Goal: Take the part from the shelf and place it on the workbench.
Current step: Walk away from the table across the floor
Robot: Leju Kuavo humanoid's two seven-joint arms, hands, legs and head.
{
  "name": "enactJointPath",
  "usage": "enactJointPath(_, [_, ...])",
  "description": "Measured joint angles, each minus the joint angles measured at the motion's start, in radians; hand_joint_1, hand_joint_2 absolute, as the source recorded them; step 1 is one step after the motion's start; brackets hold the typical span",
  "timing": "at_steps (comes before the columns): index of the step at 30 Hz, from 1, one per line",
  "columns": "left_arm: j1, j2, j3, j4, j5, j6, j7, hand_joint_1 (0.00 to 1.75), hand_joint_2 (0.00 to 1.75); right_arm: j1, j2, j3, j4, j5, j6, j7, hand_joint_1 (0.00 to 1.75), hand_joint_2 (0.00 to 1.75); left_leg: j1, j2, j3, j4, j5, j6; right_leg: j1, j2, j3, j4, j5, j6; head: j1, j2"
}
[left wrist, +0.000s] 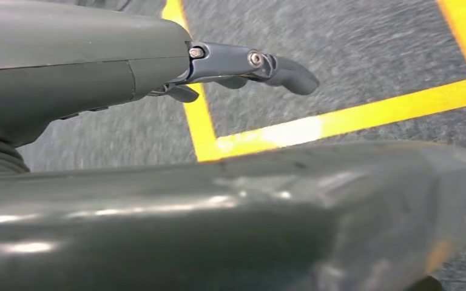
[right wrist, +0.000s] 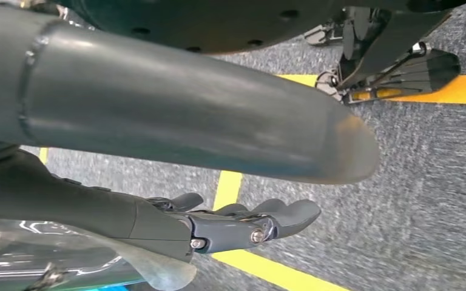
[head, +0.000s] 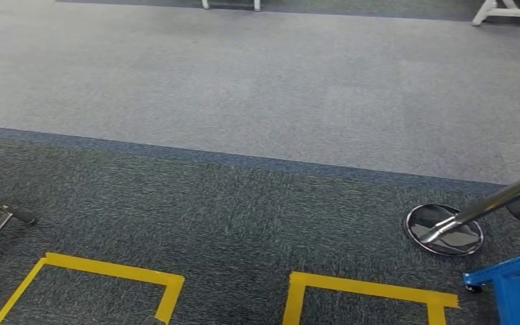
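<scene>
My left hand [left wrist: 158, 66] hangs over dark carpet crossed by yellow tape [left wrist: 291, 130]. Its fingers [left wrist: 249, 60] stretch out apart from the thick thumb, and nothing lies between them. My right hand [right wrist: 158, 218] also hangs above the carpet near a yellow tape line [right wrist: 261, 267]. Its fingers [right wrist: 279, 215] are extended and slightly curved, and they hold nothing.
Two yellow tape squares [head: 101, 271] [head: 372, 288] mark the dark carpet just ahead. A chrome post on a round base [head: 445, 230] stands at the right, beside a blue metal frame [head: 514, 284]. A metal leg [head: 0, 210] juts in at the left. White furniture legs [head: 508, 10] stand beyond the light carpet.
</scene>
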Motion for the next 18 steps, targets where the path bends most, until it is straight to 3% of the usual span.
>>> enactJointPath(2, [-0.001, 0.001, 0.000, 0.000, 0.000, 0.000, -0.001, 0.00, 0.00, 0.001, 0.001, 0.000, 0.002, 0.001, 0.000, 0.001, 0.00, 0.00, -0.003, 0.007, 0.006, -0.020, -0.003, 0.001, -0.004, 0.024, -0.011, -0.001, 0.007, 0.012, -0.002, 0.000])
enactJointPath(3, [-0.002, 0.001, 0.000, 0.000, 0.000, 0.000, -0.001, 0.00, 0.00, 0.003, 0.001, 0.000, 0.003, 0.001, 0.000, 0.002, 0.00, 0.00, -0.002, 0.019, 0.008, -0.027, 0.001, 0.002, -0.005, 0.020, -0.018, 0.001, 0.007, 0.017, -0.002, 0.000])
enactJointPath(5, [-0.003, 0.000, 0.001, 0.000, 0.000, 0.001, -0.001, 0.00, 0.00, 0.006, 0.000, -0.001, 0.005, 0.001, 0.000, 0.004, 0.00, 0.00, 0.000, 0.046, 0.014, -0.045, 0.011, 0.007, -0.002, -0.031, -0.045, 0.043, -0.022, 0.025, 0.002, 0.000])
enactJointPath(7, [-0.002, -0.002, 0.001, 0.000, 0.000, 0.002, 0.001, 0.00, 0.00, 0.002, 0.000, -0.002, 0.005, 0.002, 0.000, 0.005, 0.00, 0.00, 0.000, 0.078, 0.016, -0.052, 0.015, 0.011, -0.002, -0.091, -0.101, 0.154, -0.086, 0.034, 0.006, 0.000])
enactJointPath(9, [0.001, -0.004, 0.001, 0.000, -0.001, 0.003, 0.004, 0.00, 0.00, 0.000, 0.000, -0.002, 0.005, 0.001, 0.000, 0.008, 0.00, 0.00, -0.001, 0.113, 0.014, -0.051, 0.014, 0.011, -0.009, -0.106, -0.149, 0.257, -0.123, 0.045, 0.007, 0.000])
enactJointPath(10, [0.000, -0.006, 0.001, 0.000, -0.002, 0.003, 0.005, 0.00, 0.00, 0.002, 0.000, -0.002, 0.006, 0.001, 0.000, 0.010, 0.00, 0.00, -0.001, 0.129, 0.014, -0.051, 0.013, 0.010, -0.013, -0.109, -0.149, 0.263, -0.115, 0.050, 0.007, 0.000])
enactJointPath(12, [-0.002, -0.008, 0.001, 0.000, -0.004, 0.003, 0.007, 0.00, 0.00, 0.004, -0.001, -0.003, 0.006, 0.001, 0.000, 0.014, 0.00, 0.00, 0.002, 0.156, 0.016, -0.047, 0.008, 0.003, -0.019, -0.131, -0.086, 0.159, -0.058, 0.058, 0.008, 0.000])
enactJointPath(14, [-0.005, -0.008, 0.001, 0.000, -0.007, 0.003, 0.008, 0.00, 0.00, 0.001, -0.002, -0.003, 0.006, 0.001, 0.001, 0.015, 0.00, 0.00, 0.000, 0.176, 0.018, -0.039, -0.001, -0.010, -0.020, -0.176, -0.013, 0.036, -0.023, 0.056, 0.008, 0.000])
enactJointPath(16, [-0.007, -0.008, 0.000, 0.000, -0.008, 0.003, 0.008, 0.00, 0.00, -0.001, -0.002, -0.004, 0.006, 0.001, 0.003, 0.016, 0.00, 0.00, -0.004, 0.192, 0.023, -0.032, -0.007, -0.021, -0.016, -0.192, 0.009, 0.002, -0.022, 0.042, 0.004, 0.000])
enactJointPath(18, [-0.011, -0.008, 0.000, 0.000, -0.009, 0.003, 0.008, 0.00, 0.00, -0.001, -0.002, -0.005, 0.007, 0.001, 0.004, 0.020, 0.00, 0.00, -0.001, 0.207, 0.028, -0.031, -0.011, -0.031, -0.016, -0.169, 0.008, 0.002, -0.016, 0.026, 0.001, 0.000])
